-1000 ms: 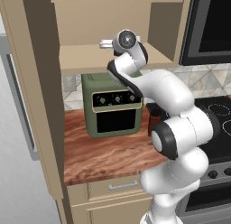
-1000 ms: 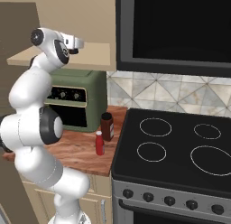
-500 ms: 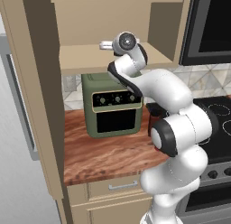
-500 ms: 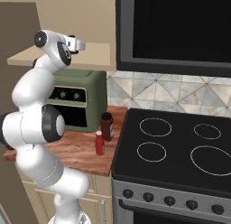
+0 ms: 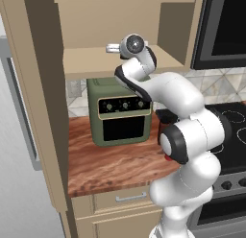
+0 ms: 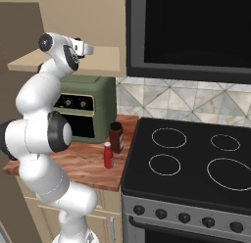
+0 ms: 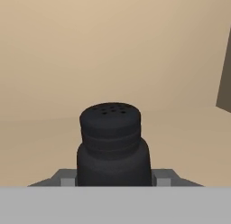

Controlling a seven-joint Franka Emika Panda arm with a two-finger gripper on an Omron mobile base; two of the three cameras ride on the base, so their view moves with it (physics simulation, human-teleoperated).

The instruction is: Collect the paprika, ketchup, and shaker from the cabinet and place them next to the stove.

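We are reaching into the cabinet, our gripper closing narrowly around the shaker standing on its shelf. The paprika and ketchup are standing on the counter just beside the stove.

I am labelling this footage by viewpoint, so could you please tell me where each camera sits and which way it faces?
Left base view: behind the arm's left, facing the cabinet and toaster oven; the arm rises lower right.
Right base view: behind its right, facing the stove, paprika and ketchup; the arm rises lower left.
Hand view: on the hand, facing the shaker between the gripper tips.
Both base views share the toaster oven.
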